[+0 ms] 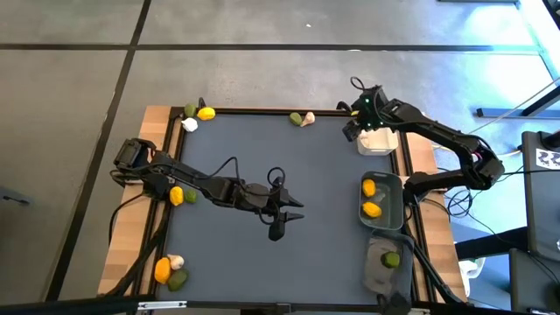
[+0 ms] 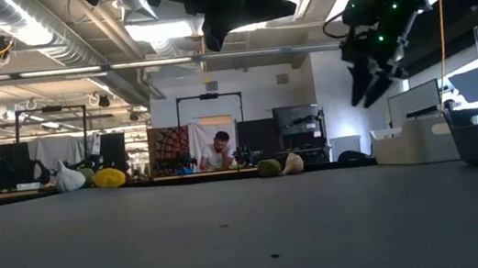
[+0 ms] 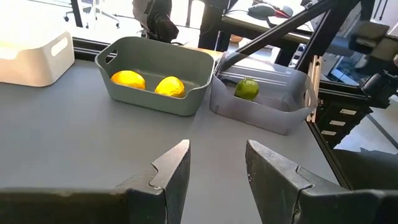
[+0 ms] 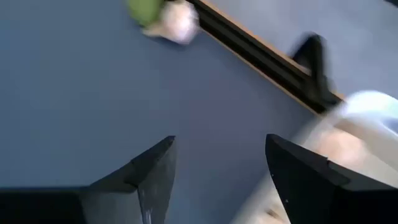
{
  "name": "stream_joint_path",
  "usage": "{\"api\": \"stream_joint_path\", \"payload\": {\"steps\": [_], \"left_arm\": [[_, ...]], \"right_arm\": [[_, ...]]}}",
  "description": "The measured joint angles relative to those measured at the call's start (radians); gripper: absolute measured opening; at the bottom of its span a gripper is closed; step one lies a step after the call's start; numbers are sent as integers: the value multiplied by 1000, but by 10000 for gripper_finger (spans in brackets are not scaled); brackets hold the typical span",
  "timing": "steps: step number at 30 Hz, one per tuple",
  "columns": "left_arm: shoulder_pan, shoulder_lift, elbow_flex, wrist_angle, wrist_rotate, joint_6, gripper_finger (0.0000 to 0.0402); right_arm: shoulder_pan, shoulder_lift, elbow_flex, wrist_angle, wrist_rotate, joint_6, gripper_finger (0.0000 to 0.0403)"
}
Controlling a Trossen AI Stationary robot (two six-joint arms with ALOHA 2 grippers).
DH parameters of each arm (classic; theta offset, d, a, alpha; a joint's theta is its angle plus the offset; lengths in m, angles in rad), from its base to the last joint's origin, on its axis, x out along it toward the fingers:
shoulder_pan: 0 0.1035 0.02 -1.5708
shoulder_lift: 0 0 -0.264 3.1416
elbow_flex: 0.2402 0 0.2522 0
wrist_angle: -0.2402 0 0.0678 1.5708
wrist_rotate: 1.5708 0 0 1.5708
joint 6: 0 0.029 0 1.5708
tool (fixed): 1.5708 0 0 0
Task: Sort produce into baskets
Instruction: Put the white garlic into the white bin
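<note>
The right gripper (image 1: 353, 131) hangs open beside the white basket (image 1: 378, 140), likely for garlic, while the left gripper (image 1: 282, 219) waits open mid-table.

The floor (image 1: 262, 74) is grey with dark lines. Long lights (image 2: 31, 32) shine on the ceiling. A person (image 2: 217, 154) sits far back.

Bright overhead lighting, blurred right-wrist view.
</note>
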Motion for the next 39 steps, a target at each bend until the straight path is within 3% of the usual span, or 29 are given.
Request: {"api": "stream_joint_path", "payload": {"steps": [4,10,17,28,39], "left_arm": [[0,0,0,0,0,0,150],[0,0,0,0,0,4,150],[0,0,0,0,-9,20,150],[0,0,0,0,-9,22,150],[53,0,0,0,-10,31,150]], "right_arm": [[3,0,-5,70,-103,23,244],[61,5,-6,142,-113,27,244],[141,53,-6,228,-38,26,248],[172,235,-7,427,4,64,345],[169,411,61,585,52,63,324]]}}
